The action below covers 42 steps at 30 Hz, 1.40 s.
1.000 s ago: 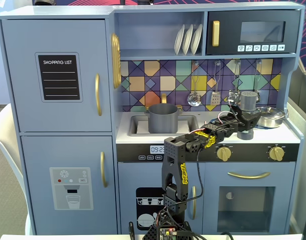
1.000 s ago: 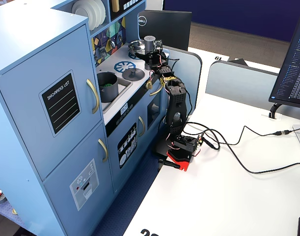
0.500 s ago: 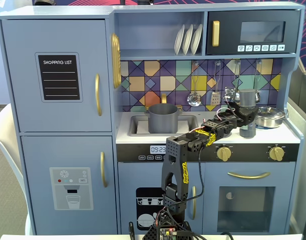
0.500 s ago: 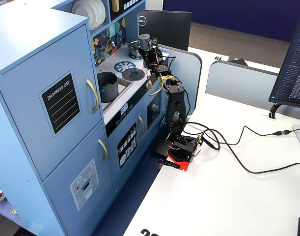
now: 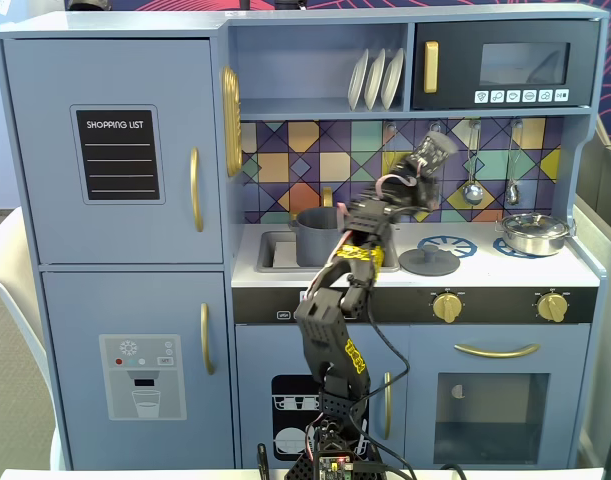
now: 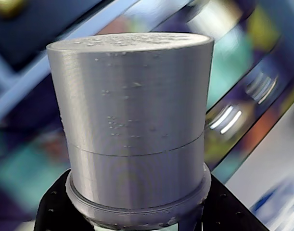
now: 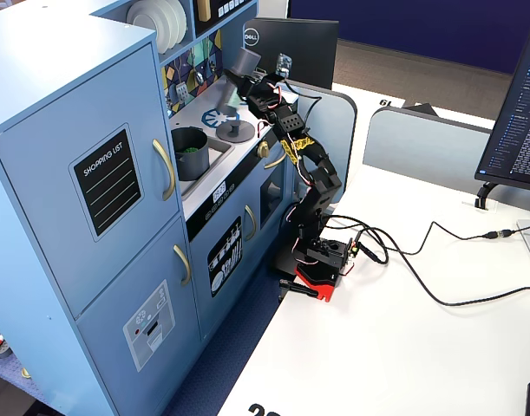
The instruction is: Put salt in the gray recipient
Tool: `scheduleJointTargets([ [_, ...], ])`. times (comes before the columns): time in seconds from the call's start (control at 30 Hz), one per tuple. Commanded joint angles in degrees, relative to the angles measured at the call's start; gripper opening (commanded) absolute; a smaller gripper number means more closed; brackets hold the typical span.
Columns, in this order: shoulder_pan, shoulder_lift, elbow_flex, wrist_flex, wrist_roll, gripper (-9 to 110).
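Observation:
My gripper (image 5: 409,186) is shut on the salt shaker (image 5: 432,153), a slim gray cylinder held tilted in the air above the stove top, its top pointing up and right. In the wrist view the shaker (image 6: 137,120) fills the frame, with black fingers (image 6: 55,211) on both sides of its lower rim. The dark-gray pot (image 5: 315,236) stands in the sink, left of and below the gripper, apart from it. In the side fixed view the shaker (image 7: 245,62) is up and right of the pot (image 7: 189,154), which has something green inside.
A flat gray lid with a knob (image 5: 430,262) lies on the stove below the gripper. A shiny steel pan (image 5: 533,233) sits on the right burner. Utensils (image 5: 472,165) hang on the tiled back wall. White plates (image 5: 376,79) stand on the shelf above.

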Motion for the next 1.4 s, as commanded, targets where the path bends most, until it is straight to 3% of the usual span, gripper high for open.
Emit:
scheduleJointTargets([
  [0.0, -10.63, 5.62, -5.63, 8.0, 24.17, 0],
  [0.23, -22.5, -2.55, -14.85, 15.82, 55.55, 0],
  [0.6, -32.96, -11.87, -25.84, 19.34, 90.7, 0],
  [0.77, -33.4, -11.07, -24.61, 17.31, 94.48, 0],
  [0.97, -31.64, -18.02, -35.77, 38.5, 96.59, 0],
  [1.23, -35.6, -15.03, -28.3, 13.71, 94.04, 0],
  [1.3, -35.16, -15.29, -29.09, 13.36, 93.34, 0],
  [1.37, -33.84, -16.87, -32.96, 21.71, 94.22, 0],
])
